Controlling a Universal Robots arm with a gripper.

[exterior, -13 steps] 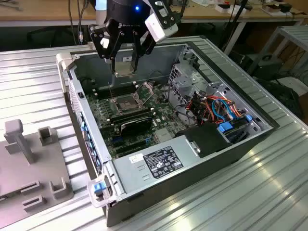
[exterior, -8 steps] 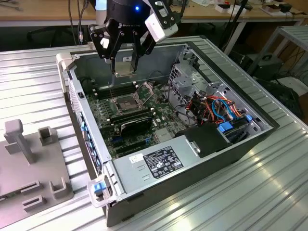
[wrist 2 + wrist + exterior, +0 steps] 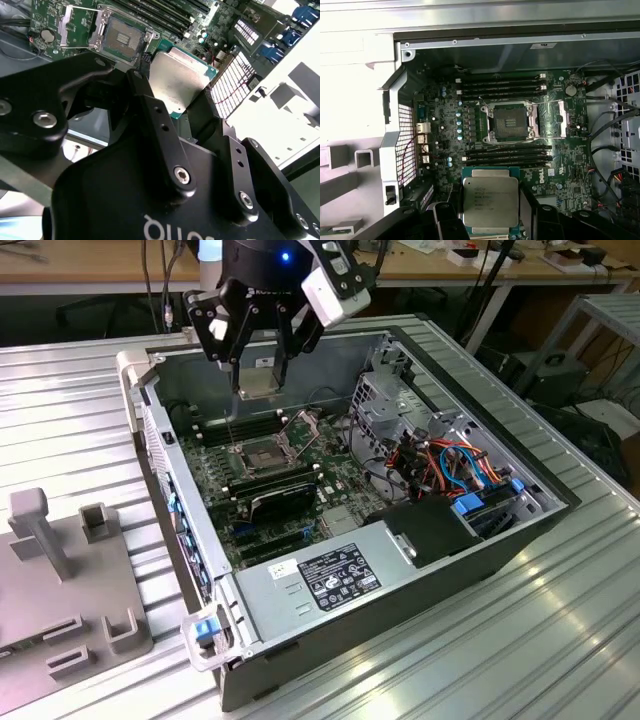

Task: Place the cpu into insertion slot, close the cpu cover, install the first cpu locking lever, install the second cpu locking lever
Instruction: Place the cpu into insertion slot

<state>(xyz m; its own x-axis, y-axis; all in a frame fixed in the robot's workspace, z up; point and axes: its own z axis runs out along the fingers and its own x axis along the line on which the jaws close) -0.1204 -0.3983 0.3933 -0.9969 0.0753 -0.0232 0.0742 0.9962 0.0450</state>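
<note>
Ribbed metal worktop [image 3: 560, 640] is spread under the whole scene. At the exterior view's left a grey moulded fixture [image 3: 70, 580] is set, well apart from the work. Beside it an open computer case [image 3: 330, 585] is laid on its side, so that the green board can be reached from above. Over the board the cpu [image 3: 258, 380] is gripped by its edges, the jaws clamped on it and its silvery top held level, probably for a square descent. It is poised above the insertion slot [image 3: 262, 455], not yet seated. Just to the right the cpu cover [image 3: 305, 430] is swung up, so the socket is left bare. Coloured cables [image 3: 460, 465] are bundled further right.
</note>
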